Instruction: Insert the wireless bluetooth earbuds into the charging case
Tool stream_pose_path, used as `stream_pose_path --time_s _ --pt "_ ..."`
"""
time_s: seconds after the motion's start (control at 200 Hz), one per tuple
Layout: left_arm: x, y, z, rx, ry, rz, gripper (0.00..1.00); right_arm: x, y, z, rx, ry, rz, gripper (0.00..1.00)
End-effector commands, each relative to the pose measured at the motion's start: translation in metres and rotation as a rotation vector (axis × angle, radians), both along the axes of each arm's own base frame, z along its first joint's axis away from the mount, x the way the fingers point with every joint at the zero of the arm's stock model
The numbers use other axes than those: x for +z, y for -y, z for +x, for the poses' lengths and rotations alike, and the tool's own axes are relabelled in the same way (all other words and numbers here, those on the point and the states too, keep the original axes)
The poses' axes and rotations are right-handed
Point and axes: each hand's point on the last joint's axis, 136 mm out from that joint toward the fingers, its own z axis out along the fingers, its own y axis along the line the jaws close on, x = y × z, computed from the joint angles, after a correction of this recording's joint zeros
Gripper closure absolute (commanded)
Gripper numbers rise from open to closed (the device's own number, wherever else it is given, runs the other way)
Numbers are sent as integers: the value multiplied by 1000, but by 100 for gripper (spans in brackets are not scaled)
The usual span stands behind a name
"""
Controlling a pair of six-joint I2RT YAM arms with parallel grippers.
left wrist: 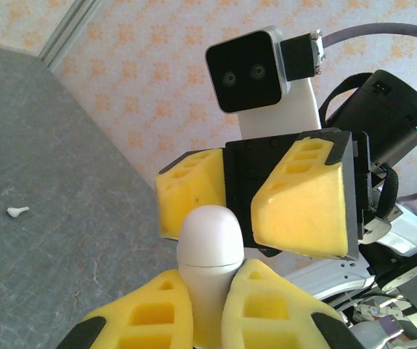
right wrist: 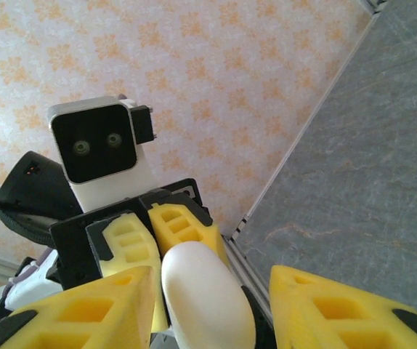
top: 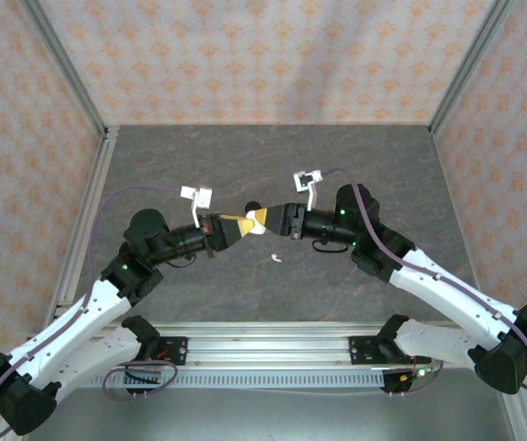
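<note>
Clamped together, my left gripper [top: 231, 230] has the white charging case [left wrist: 210, 240] pinched between its two yellow fingers [left wrist: 150, 313]. The case's smooth rounded end sticks out past the fingertips, pointing right toward my other arm. A thin seam runs across the case just above my grip, and it looks closed.

My right gripper [top: 265, 219] faces it nose to nose, above the middle of the grey table [top: 383, 165]. Its jaws stand apart, one on each side of the case's free end. From the right wrist, one pad [right wrist: 99, 305] sits just beside the case [right wrist: 201, 291], while the other pad [right wrist: 339, 305] has a clear gap, so nothing is clamped on that side.

One white earbud [top: 275, 258] lies on the table, short stem out, just near of where the two grippers meet and slightly to the right. From the left wrist it shows as a tiny white shape [left wrist: 17, 211] on the bare grey surface, well apart from the case and touched by neither hand.
</note>
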Motion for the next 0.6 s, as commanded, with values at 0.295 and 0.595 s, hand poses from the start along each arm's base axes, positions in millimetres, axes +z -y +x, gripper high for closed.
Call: stream_pose_path --time_s 0.295,0.595 --pt "31 2 -10 -38 50 -59 100 9 -9 -5 72 23 64 54" --pt "32 1 -10 -33 55 -45 100 4 -7 -4 58 22 54 75"
